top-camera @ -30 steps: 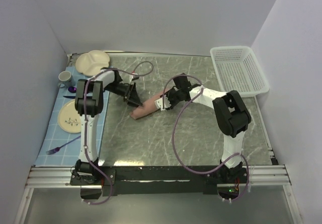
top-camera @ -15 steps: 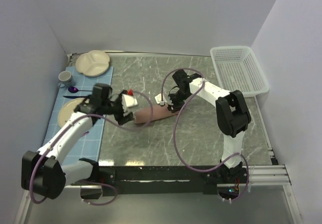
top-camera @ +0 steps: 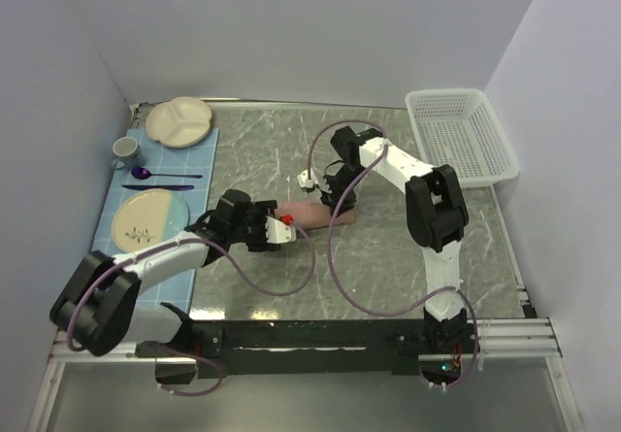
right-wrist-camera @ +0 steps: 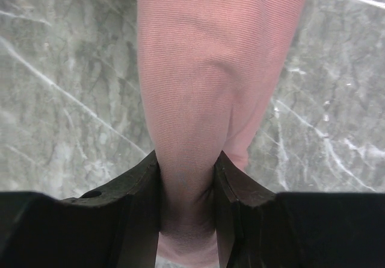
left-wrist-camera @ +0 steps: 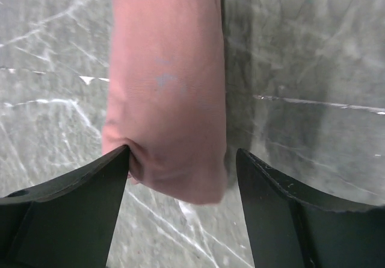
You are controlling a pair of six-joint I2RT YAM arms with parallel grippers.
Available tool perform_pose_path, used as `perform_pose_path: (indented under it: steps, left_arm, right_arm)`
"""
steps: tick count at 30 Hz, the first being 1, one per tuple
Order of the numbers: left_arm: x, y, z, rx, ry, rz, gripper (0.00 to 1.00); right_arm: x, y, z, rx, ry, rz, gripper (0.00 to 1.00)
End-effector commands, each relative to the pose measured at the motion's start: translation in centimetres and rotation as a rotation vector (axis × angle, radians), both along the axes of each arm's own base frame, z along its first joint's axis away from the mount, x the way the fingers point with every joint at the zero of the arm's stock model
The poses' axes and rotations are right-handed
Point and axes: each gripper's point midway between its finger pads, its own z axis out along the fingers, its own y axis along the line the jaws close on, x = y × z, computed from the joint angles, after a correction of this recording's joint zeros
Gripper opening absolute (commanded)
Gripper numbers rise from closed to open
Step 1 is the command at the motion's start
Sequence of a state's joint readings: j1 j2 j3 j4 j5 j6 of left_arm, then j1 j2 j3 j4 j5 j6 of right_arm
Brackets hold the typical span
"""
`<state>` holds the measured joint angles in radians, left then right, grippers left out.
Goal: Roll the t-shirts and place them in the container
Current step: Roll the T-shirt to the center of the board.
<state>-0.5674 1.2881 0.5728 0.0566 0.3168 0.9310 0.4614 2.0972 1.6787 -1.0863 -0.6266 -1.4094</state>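
Two arms meet at the table (top-camera: pixel 254 158) centre, where the rolled shirt (top-camera: pixel 312 216) lies level, not slanted as before. Left gripper (left-wrist-camera: pixel 180 153), swung in from ten o'clock, straddles one end, open; right gripper (right-wrist-camera: pixel 186 159) pinches the other. Basket (top-camera: pixel 461 131) at two o'clock, plates (top-camera: pixel 179 121) at ten.

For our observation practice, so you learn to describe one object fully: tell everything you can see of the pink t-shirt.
The t-shirt is dusty pink, a fine knit that looks like soft cotton, rolled into a snug tube; no print shows. It lies flat on the grey marbled table, near its middle. The right tool is clamped on one end, pinching the cloth narrow. The left tool straddles the other end, open: one finger touches the roll's side, the other stands clear.
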Motion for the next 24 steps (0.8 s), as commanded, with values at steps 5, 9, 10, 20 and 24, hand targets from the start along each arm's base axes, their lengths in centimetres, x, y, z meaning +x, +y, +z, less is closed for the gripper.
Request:
perform_pose_path:
  steps: [5,9,10,20,24]
  left_arm:
    - [2.8,-2.6,-0.7,0.035,-0.077,-0.103,0.76]
    - [3.6,-3.1,-2.2,0.062,-0.076,-0.121,0.74]
    - [3.8,-3.2,-2.4,0.068,-0.066,-0.119,0.72]
    - [5.2,-5.0,-3.8,0.063,0.114,-0.111,0.29]
    - [3.9,-5.0,-4.0,0.064,0.194,-0.135,0.29]
  right_arm:
    - [-1.8,-0.8,0.4,-0.001,0.151,-0.002,0.39]
    - [-1.3,-1.0,0.2,-0.002,0.167,-0.012,0.41]
    - [-1.2,-0.9,0.1,0.0,0.176,-0.015,0.41]
    - [-0.1,-1.8,-0.3,0.048,0.109,-0.069,0.61]
    - [0.8,-1.9,0.9,0.117,0.084,-0.18,0.99]
